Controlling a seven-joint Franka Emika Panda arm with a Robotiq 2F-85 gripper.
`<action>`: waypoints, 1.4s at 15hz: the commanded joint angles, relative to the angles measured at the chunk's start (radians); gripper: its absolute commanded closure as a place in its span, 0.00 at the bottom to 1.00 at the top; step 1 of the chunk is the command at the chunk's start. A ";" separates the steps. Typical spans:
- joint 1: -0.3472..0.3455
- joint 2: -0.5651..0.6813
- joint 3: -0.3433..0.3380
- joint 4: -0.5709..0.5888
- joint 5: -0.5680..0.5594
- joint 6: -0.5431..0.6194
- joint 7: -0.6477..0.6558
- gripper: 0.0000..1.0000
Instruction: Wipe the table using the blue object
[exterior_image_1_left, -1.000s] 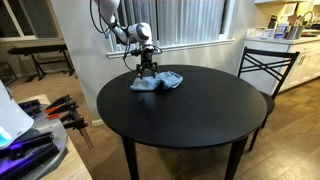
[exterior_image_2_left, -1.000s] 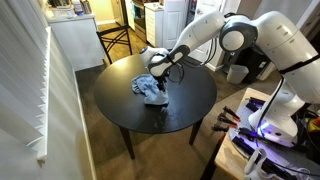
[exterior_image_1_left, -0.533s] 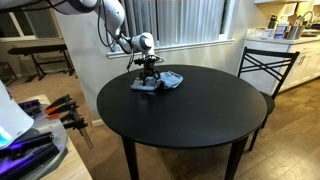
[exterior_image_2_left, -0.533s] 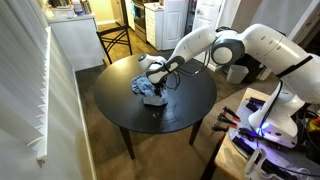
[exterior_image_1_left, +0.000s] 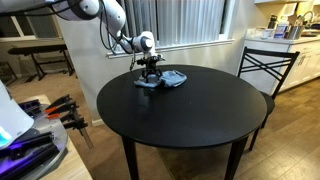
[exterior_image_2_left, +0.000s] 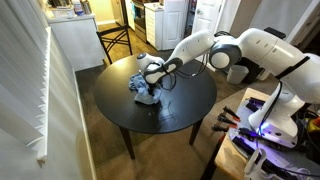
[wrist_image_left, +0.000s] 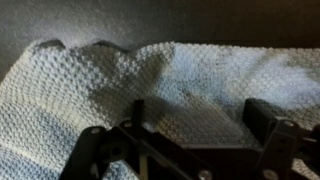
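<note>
A crumpled blue cloth (exterior_image_1_left: 170, 78) lies on the round black table (exterior_image_1_left: 185, 125) near its far edge; it also shows in the other exterior view (exterior_image_2_left: 138, 84). My gripper (exterior_image_1_left: 151, 72) points down and presses onto the cloth (wrist_image_left: 180, 70). In the wrist view the two fingers (wrist_image_left: 197, 120) stand wide apart with the knitted fabric spread flat between them, so the gripper is open. The arm reaches over the table from the side (exterior_image_2_left: 150, 86).
A black metal chair (exterior_image_1_left: 265, 62) stands beside the table. A bench with tools and clamps (exterior_image_1_left: 55, 110) lies off the table's other side. A white counter (exterior_image_2_left: 75, 40) stands beyond the table's far rim.
My gripper has slid a short way across the table and dragged the blue cloth with it. The arm's elbow has swung as it moved.
</note>
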 joint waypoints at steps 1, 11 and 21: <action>-0.046 0.031 0.066 0.027 0.025 0.099 -0.125 0.26; -0.138 0.043 0.129 0.043 0.090 0.121 -0.239 0.91; -0.220 -0.014 -0.067 -0.064 0.094 0.326 0.082 0.96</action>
